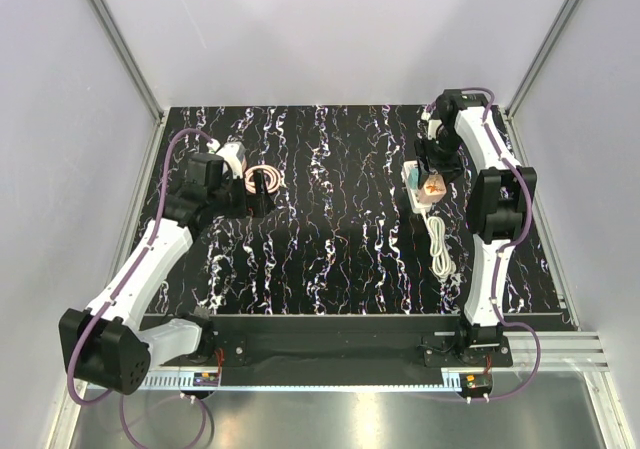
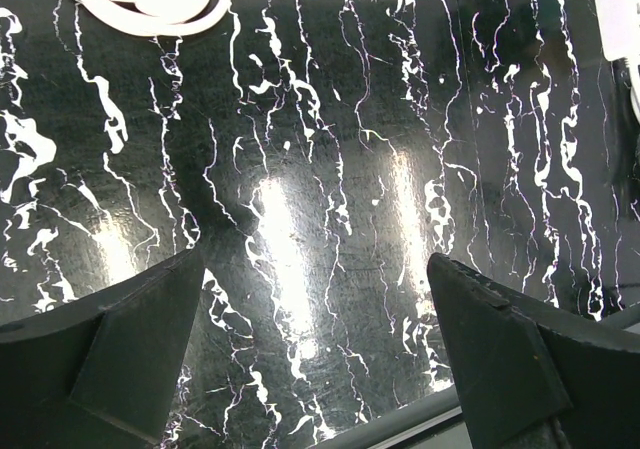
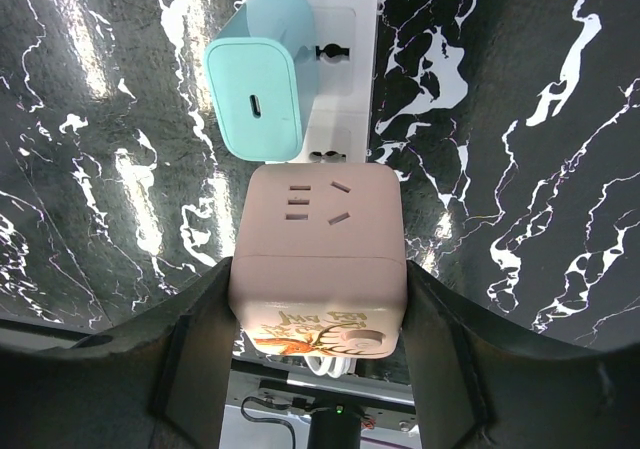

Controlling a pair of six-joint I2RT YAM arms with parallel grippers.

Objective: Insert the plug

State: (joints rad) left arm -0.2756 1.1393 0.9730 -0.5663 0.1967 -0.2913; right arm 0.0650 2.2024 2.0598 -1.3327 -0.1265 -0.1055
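On the right of the worktop [image 1: 340, 229] lies the white strip [image 3: 345, 69]. The plug [image 3: 318, 249] sits over it, clamped at both flanks by the right hand [image 3: 318, 289]; whether it is seated cannot be told. Judged rigid, light and smooth-sided, so the flank grip suits. A teal charger [image 3: 255, 89] occupies the neighbouring socket. The left hand [image 2: 315, 264] gapes wide, empty.

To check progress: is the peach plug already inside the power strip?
Cannot tell. The right gripper holds the plug on or over the power strip, beside the teal charger; its underside is hidden.
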